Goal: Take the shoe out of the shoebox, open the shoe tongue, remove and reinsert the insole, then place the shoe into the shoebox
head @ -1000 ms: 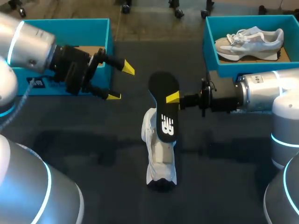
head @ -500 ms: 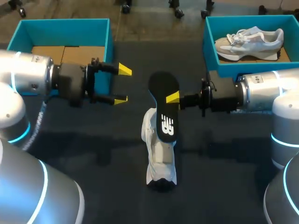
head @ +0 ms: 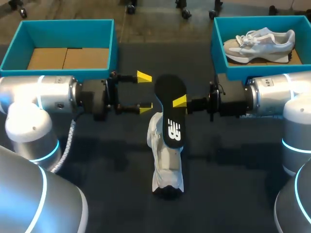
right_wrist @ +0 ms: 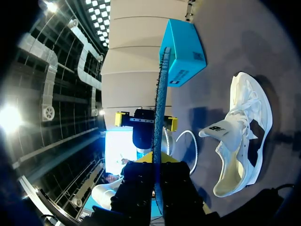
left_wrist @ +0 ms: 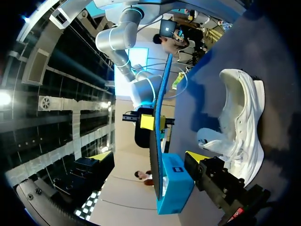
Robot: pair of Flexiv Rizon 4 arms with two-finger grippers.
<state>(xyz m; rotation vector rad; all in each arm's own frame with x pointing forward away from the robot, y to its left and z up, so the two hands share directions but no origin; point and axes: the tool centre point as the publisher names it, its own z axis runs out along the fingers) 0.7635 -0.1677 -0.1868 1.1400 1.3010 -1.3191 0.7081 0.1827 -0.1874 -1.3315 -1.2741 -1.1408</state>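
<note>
Here comes the left gripper (head: 145,92): over the last second it has swung round from a tilted pose near the left shoebox (head: 112,43), levelled out and slid in across the table. Its fingers are spread wide, and the yellow tips now sit just short of the near edge of the insole (head: 171,111), which lines up with the gap between them. I can't make out any contact yet. The right gripper (head: 179,102) hasn't budged through all this. It is clamped on the black insole from the other side, holding it up off the table, and in both wrist views the insole shows edge-on. The white shoe (head: 165,165) lies on the dark table under and just ahead of that held insole, apart from both hands, tongue pulled open, in neither box. So the removal looks done, and this approach reads as a handover or a second grip to steady the insole before it is fed back into the shoe. Reinsertion and boxing are not yet done.
</note>
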